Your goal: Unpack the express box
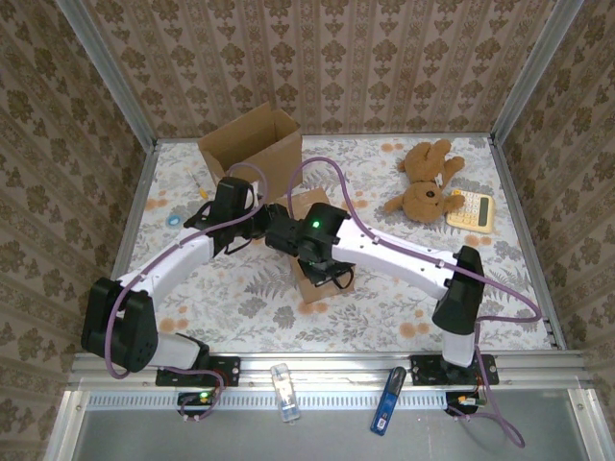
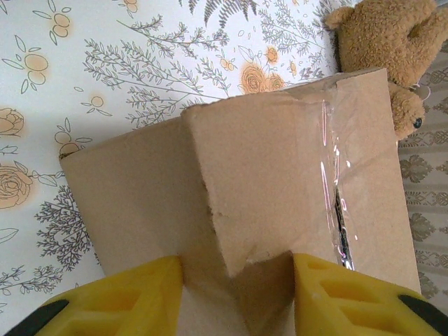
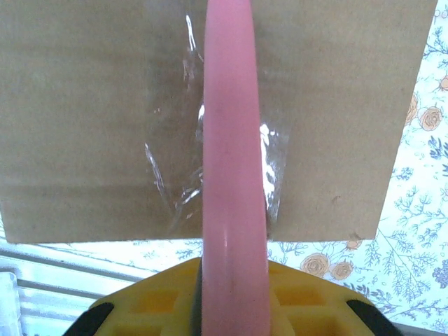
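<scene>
Right gripper (image 3: 231, 283) clamped on pink cutter (image 3: 227, 140), which lies across the tape (image 3: 269, 161) on the box (image 2: 266, 175). Left gripper (image 2: 238, 280) pinches a box corner. Box sits left of the teddy bear (image 1: 428, 182). Step, likely: slitting tape. Next: draw cutter steadily along the seam.

Matt cardboard box (image 2: 266, 182) carries glossy clear tape (image 2: 333, 168); pink tool (image 3: 231, 140) looks smooth plastic.

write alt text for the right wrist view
A smooth pink bar-shaped tool, clamped in the right gripper between its yellow fingers, runs up the middle of the frame across crinkled clear tape on a brown cardboard box. Floral-printed table covering shows at the right and bottom.
</scene>
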You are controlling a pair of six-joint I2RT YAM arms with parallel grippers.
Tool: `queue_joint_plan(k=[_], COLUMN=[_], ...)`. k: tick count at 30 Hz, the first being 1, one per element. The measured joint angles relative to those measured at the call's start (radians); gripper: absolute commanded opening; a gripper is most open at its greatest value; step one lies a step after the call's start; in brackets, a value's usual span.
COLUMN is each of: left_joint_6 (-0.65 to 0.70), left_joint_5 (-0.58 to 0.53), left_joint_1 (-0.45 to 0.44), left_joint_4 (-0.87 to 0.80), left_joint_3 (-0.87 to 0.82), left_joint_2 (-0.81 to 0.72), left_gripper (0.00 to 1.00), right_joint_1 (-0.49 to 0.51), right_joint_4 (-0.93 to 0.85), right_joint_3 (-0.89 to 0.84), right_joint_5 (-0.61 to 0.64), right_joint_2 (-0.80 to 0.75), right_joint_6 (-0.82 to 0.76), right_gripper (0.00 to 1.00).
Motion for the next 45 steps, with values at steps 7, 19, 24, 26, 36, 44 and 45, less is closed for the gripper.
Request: queue_joint_plan(k=[7,19,24,26,36,44,45], left_joint_6=[0.000,0.000,0.000,0.000,0.000,0.000,0.000], left_joint_5=[0.001,0.002,0.001,0.001,0.005,0.005,0.005], left_joint_1=[0.000,0.001,0.001,0.001,0.001,0.001,0.001], left_joint_4=[0.000,0.001,0.010,0.014,0.027,0.031,0.031], left_joint_3=[0.000,0.000,0.000,0.000,0.000,0.000,0.000], left_joint_2=[0.002,0.003,0.007,0.009,0.016,0.018,0.018], left_gripper=[0.42,0.42,0.42,0.42,0.42,0.42,0.42], right_joint_1=[0.023,0.079,0.114,0.126,0.173,0.209,0.212], right_joint_4=[0.002,-0.010,-0.024,-0.023,-0.016,-0.006,-0.007], right_joint_3=[-0.048,-0.098,-0.115,-0.127,-0.190,-0.230,-0.232], right_joint_5=[-0.006,-0.016,-0.042,-0.047,-0.086,-0.108,-0.110], right_joint_2=[-0.024,-0.056,-0.079,-0.088,-0.147,-0.179,-0.180], right_joint_6=[0.028,0.103,0.128,0.142,0.198,0.245,0.249], right_gripper=[0.00,0.00,0.00,0.00,0.00,0.00,0.00])
